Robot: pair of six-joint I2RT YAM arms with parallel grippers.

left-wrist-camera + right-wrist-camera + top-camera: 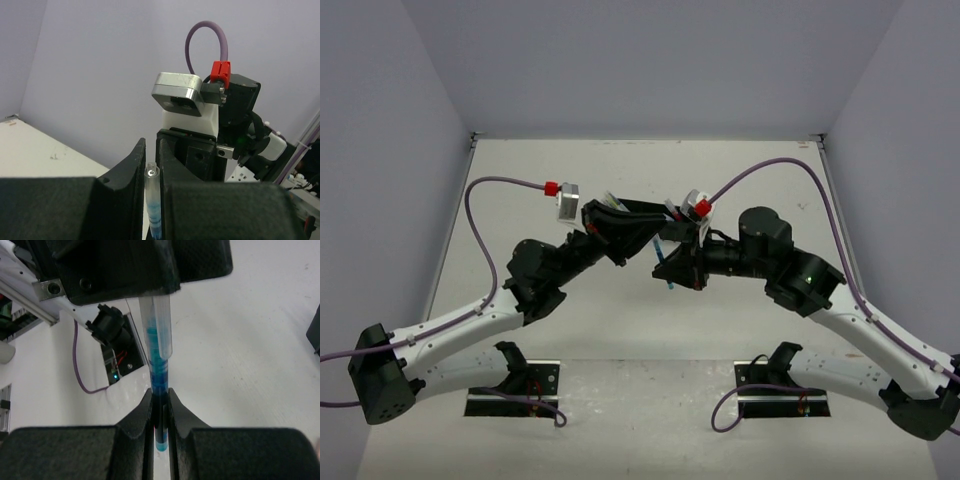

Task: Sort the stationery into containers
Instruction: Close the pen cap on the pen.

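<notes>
Up over the middle of the table, top view: the left gripper and right gripper meet nose to nose in the air with a blue pen between them. Left wrist view: its jaws are pinched on the pen's clear end. Right wrist view: those jaws are clamped on the blue end too. Looks like a mid-air handover to me. Next, one side needs to let go so the other can carry it to the tray, which I can't spot anywhere.
</notes>
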